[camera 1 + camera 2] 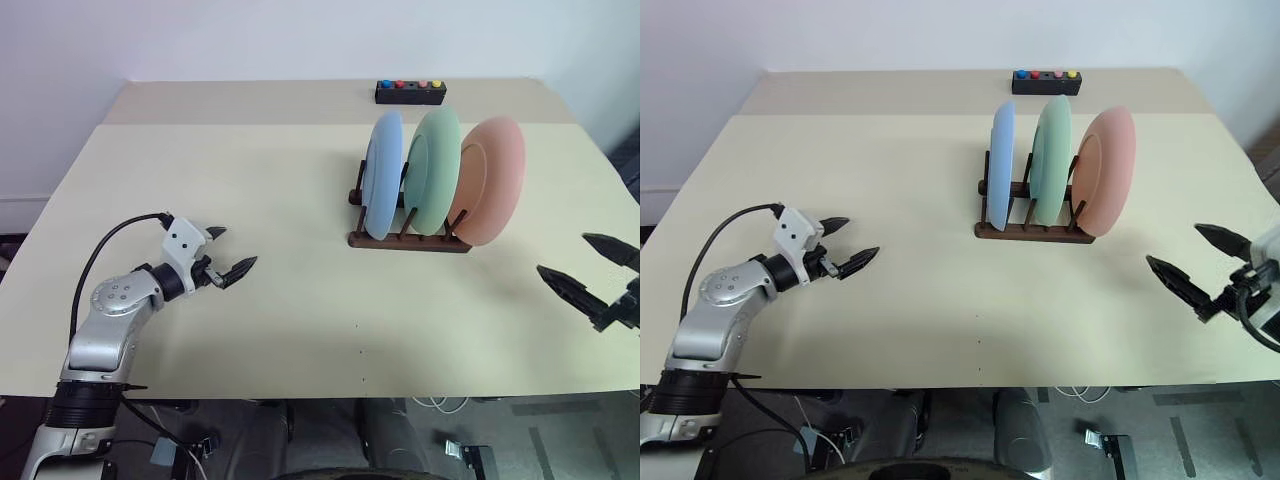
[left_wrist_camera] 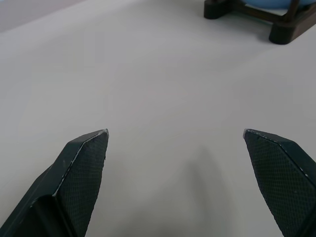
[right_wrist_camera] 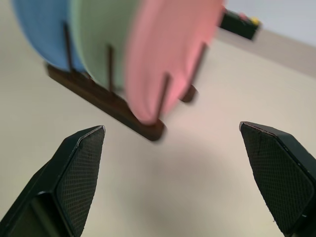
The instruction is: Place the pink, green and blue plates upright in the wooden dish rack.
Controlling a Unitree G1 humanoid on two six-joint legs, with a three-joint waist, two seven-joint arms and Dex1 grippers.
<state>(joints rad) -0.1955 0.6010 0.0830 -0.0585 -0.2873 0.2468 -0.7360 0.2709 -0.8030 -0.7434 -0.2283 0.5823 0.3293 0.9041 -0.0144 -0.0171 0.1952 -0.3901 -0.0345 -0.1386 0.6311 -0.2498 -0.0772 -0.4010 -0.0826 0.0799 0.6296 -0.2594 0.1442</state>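
Observation:
The pink plate (image 1: 493,180), the green plate (image 1: 435,170) and the blue plate (image 1: 383,173) all stand upright, side by side, in the wooden dish rack (image 1: 410,239) on the right half of the table. The pink one is at the rack's right end and leans a little. My left gripper (image 1: 227,252) hovers open over the table's left front, well away from the rack, with nothing between its fingers. At the table's right front edge my right gripper (image 1: 590,265) is open and empty too, to the right of the rack and nearer me.
A small black box (image 1: 410,92) with coloured buttons sits at the table's far edge behind the rack. The beige table (image 1: 250,180) reaches to a white wall at the back. Cables lie on the floor under the front edge.

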